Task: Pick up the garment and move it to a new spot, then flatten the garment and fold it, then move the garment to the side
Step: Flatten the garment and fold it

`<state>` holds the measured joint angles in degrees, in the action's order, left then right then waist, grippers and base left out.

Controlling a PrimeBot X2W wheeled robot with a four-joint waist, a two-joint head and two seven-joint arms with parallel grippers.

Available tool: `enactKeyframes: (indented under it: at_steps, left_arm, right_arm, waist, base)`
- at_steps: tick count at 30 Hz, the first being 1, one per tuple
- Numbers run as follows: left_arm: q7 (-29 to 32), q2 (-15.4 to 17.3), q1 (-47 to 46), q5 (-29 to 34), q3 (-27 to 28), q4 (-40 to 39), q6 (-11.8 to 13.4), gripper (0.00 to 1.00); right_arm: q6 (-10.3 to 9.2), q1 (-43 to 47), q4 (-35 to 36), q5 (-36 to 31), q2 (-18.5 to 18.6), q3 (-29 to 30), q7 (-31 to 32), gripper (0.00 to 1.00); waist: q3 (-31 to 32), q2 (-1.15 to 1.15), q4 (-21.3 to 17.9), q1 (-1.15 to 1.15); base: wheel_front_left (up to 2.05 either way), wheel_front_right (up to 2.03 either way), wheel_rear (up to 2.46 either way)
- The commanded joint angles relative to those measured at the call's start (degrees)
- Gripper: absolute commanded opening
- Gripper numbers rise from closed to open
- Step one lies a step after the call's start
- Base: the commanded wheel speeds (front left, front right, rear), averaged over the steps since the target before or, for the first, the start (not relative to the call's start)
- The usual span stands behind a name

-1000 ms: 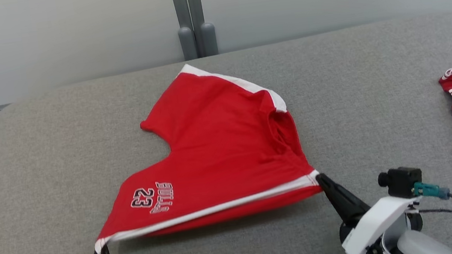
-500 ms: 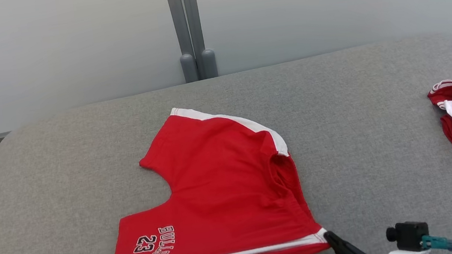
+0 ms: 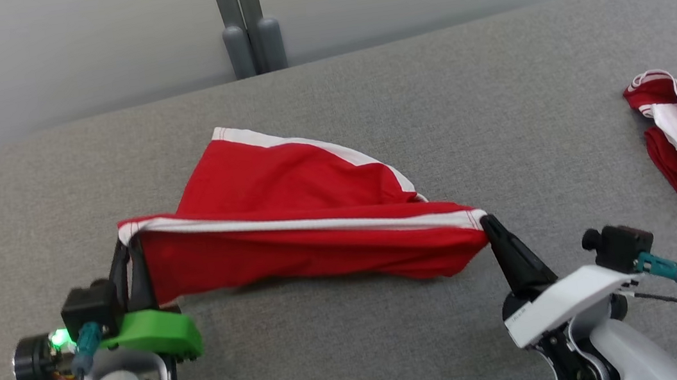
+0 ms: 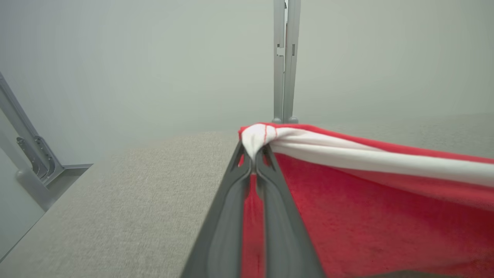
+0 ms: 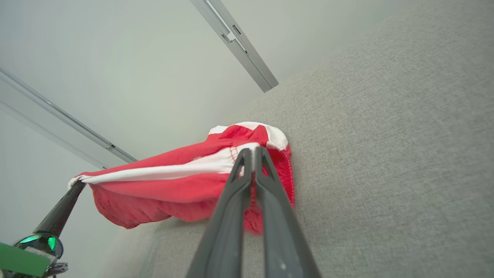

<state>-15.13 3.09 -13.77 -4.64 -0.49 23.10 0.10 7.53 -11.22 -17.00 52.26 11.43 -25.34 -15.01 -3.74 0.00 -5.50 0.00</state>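
your red shorts sit mid-way across the grey pad, the far half lying down and the near white-striped edge lifted and pulled taut. i'd judge you're partway through the fold; laying it over, smoothing and the move aside remain. your left claw is clamped on the left corner and your right claw on the right corner, with both arms low and their fingers angled forward.

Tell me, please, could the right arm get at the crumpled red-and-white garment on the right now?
Probably not: the path over the grey fabric surface looks free, but its fingers are shut on a corner of the red white-banded shorts.
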Motion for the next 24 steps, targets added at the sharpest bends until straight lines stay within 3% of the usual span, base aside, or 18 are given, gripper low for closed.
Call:
enactKeyframes:
  at_steps: [1, 10, 19, 24]
  left_arm:
    - [0.03, 1.12, -3.26, 0.93, -0.03, 1.29, -0.01, 0.0]
    - [0.03, 4.58, -19.97, 5.52, -2.36, 11.73, 0.61, 0.0]
    - [0.03, 6.22, -31.32, 7.57, -4.95, 21.51, 1.46, 0.0]
    - [0.03, 6.9, -36.05, 8.08, -5.65, 26.35, 2.86, 0.0]
  right_arm:
    - [-0.09, -1.96, -0.41, -0.87, -0.97, 0.75, -0.21, 0.0]
    - [-0.07, -11.87, -1.96, -2.28, -6.22, 2.02, -0.19, 0.0]
    - [-0.05, -17.61, -3.16, -3.98, -8.21, 2.77, -0.19, 0.0]
    - [-0.06, -19.23, -3.73, -9.58, -8.4, 3.29, -0.19, 0.0]
  waist:
    - [-5.6, 0.0, -2.98, 0.0]
    - [-14.3, 0.0, -7.37, 0.0]
    - [-20.36, 0.0, -9.86, 0.0]
    - [-22.3, 0.0, -10.6, 0.0]
  base:
    - [0.0, 0.0, 0.0]
    - [0.0, 0.0, 0.0]
    - [0.0, 0.0, 0.0]
    - [0.0, 0.0, 0.0]
